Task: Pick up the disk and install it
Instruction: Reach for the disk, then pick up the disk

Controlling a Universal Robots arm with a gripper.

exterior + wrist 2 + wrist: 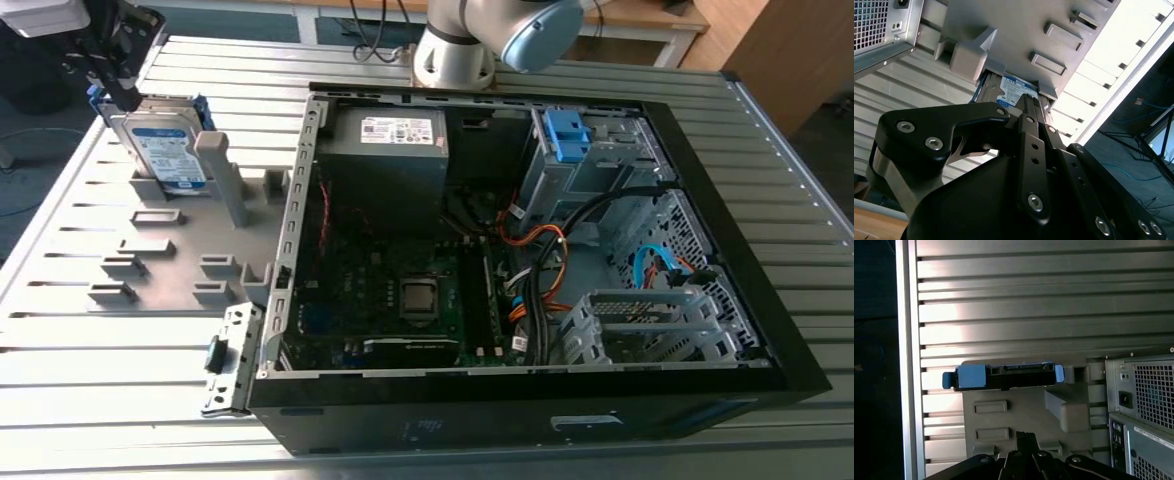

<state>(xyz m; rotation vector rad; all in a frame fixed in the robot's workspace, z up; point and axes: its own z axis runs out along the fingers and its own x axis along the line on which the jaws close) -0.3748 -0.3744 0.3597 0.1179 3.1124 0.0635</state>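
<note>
gripper (120,95) close above the upright disk (167,150)

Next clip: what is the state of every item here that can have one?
disk: upright on its edge in the grey holder, outside the case, not installed.
gripper: just above the disk's top edge; closed and empty.
computer case: lying on its side, side panel off, interior exposed.
grey holder: flat on the table, carrying the disk.

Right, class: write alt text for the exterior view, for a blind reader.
The disk stands on edge in a grey holder, the gripper at its top. An open computer case lies to the exterior view's right, on the slatted table.
</note>
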